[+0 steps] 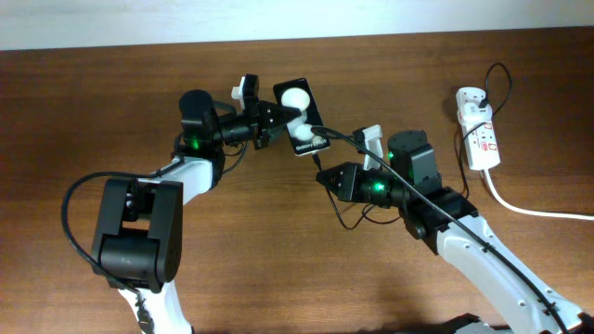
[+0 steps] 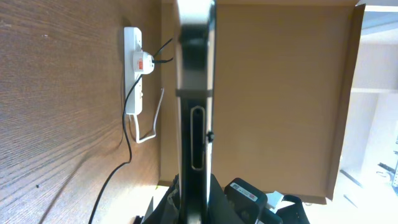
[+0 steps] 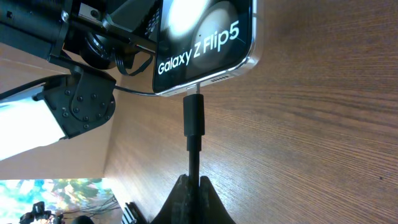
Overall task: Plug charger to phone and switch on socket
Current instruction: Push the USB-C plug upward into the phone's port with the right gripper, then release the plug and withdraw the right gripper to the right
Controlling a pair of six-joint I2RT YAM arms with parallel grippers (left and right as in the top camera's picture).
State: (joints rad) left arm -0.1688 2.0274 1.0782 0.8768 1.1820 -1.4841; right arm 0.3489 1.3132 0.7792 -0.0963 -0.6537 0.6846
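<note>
The phone (image 1: 302, 116) is a black slab with white round patches, held flat above the table by my left gripper (image 1: 271, 121), which is shut on it. In the left wrist view the phone's edge (image 2: 196, 99) runs up the middle. The right wrist view shows its "Galaxy Z Flip5" end (image 3: 205, 43). My right gripper (image 3: 194, 186) is shut on the charger cable just behind its black plug tip (image 3: 193, 117). The tip's metal end touches the phone's bottom port. The socket (image 1: 476, 130) lies at the far right with its white adapter and thick white cord.
The black charger cable (image 1: 348, 211) loops on the table under my right arm and runs to the socket (image 2: 135, 62). The white cord (image 1: 529, 209) trails off the right edge. A brown board (image 2: 280, 93) stands behind the table.
</note>
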